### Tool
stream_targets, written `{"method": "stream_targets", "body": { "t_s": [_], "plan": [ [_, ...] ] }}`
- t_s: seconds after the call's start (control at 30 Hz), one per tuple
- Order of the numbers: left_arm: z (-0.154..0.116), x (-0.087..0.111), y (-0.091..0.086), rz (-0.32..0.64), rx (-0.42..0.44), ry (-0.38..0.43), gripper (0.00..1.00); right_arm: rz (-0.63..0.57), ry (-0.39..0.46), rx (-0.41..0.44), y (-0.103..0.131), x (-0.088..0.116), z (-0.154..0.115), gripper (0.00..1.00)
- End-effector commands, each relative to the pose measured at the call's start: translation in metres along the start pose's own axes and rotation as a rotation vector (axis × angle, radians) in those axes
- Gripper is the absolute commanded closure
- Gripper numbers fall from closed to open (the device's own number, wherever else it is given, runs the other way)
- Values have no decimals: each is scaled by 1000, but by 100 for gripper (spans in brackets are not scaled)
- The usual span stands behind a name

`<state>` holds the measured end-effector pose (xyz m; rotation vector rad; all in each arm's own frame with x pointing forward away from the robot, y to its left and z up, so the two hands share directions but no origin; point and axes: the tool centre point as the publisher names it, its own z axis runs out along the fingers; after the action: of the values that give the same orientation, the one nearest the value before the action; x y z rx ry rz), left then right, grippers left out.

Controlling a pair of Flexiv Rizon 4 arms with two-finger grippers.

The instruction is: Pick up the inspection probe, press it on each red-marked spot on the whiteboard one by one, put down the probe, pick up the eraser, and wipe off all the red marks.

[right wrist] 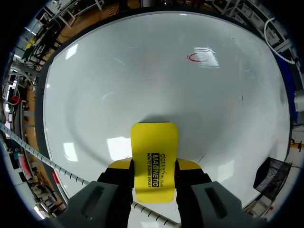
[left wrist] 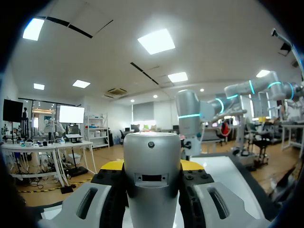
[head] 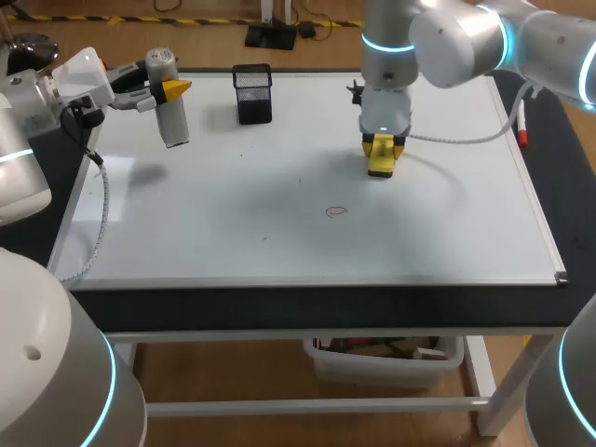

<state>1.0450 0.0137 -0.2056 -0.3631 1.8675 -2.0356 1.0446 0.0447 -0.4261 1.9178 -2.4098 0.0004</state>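
**Eraser clamped in right fingers, one red mark left on board**

Right fingers [right wrist: 119, 165] are clamped on the yellow eraser [right wrist: 154, 156], one yellow tip on each long side, at the end closest to the wrist. The free end sticks out ahead of them. The eraser sits low over the whiteboard [head: 447, 233], right of middle and toward the far side. I cannot tell whether it touches the board.

My read is a light, stiff plastic block with smooth sides. It could twist or slip in a side pinch under hard wiping pressure. A grip across the narrow width, as now, looks right, with the face kept flat and the push moderate.

One red mark [head: 336, 211], a small ring, lies near the middle of the board, nearer than the eraser and a bit left of it. It has not been wiped.

Left fingers [left wrist: 111, 166] are clamped on the grey probe [left wrist: 152, 175], one tip per side of its round body. The probe is held upright at the far left of the board, and its base is well clear of the board. It is a smooth, rigid cylinder and probably heavier than the eraser, so a mid-body hold suits it.

A black mesh holder [head: 252, 93] stands far on the board, just right of the probe. A red marker [head: 521, 126] lies at the right edge of the tabletop.
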Motion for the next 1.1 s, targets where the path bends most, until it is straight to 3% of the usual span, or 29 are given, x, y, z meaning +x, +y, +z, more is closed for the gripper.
{"method": "stream_targets", "body": {
  "t_s": [0.03,0.4,0.87,1.1],
  "plan": [
    [0,0,0,2,3,0,100,6,-17,13,0,11,-8,100],
    [0,0,0,2,3,0,100,51,-80,45,-10,41,-52,100],
    [0,0,0,2,3,0,100,281,-99,89,-23,121,-75,100],
    [0,0,0,2,3,0,100,408,-46,72,-27,159,-76,100]
  ]
}}
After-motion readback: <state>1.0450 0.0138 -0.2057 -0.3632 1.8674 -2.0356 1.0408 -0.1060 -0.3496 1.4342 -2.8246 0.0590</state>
